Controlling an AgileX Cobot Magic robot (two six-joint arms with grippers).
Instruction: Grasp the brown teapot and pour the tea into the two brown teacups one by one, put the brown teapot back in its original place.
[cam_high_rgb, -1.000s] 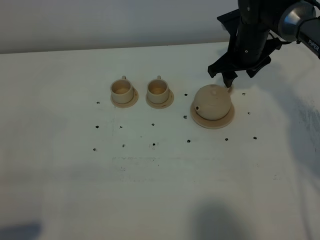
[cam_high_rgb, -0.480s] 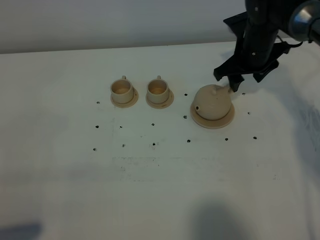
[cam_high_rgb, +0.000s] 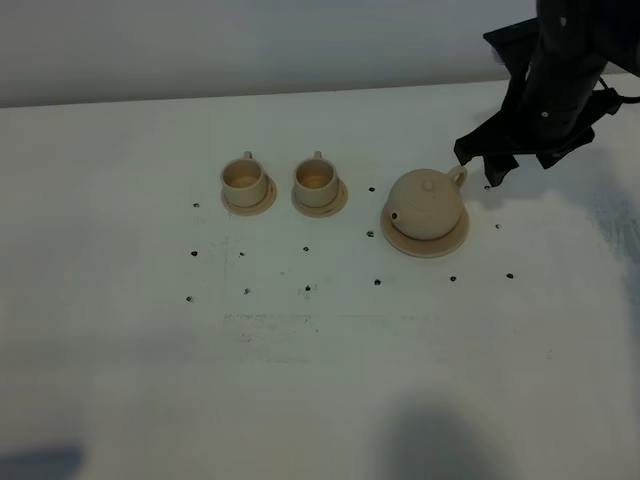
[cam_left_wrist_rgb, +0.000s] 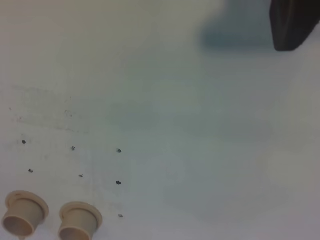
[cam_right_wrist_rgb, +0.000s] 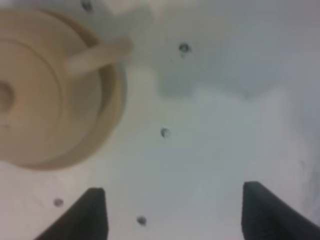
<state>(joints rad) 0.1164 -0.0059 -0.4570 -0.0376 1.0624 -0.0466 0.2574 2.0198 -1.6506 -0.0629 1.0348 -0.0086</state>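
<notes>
Currently the round squat pale tan ceramic teapot sits upright on its wide flat tan saucer, toward 3 o'clock from the bench centre in the high view. Knobbed lid on.

- Two small beige cylindrical teacups stand on their own little saucers, side by side at 9 o'clock of the pot, well apart from it. Contents too small to tell.
- Right tool: jaws spread wide, nothing between them but bare bench. Hangs at about 2 o'clock of the pot, near the loop handle, not touching.
- Left tool: only a dark corner shows in its wrist view; partly open, nothing seen in it.

Handling, as judged:
- Pot is glazed, rigid and brittle; likely the heaviest piece here, more so with tea inside.
- Smooth round belly would slip from the jaws. The handle, at 1 o'clock of the body and opposite the spout, is the sensible hold.
- Lid looks loose-fitting; a steep tilt could drop it.
- Cups are light and would be easily knocked by the spout.
</notes>
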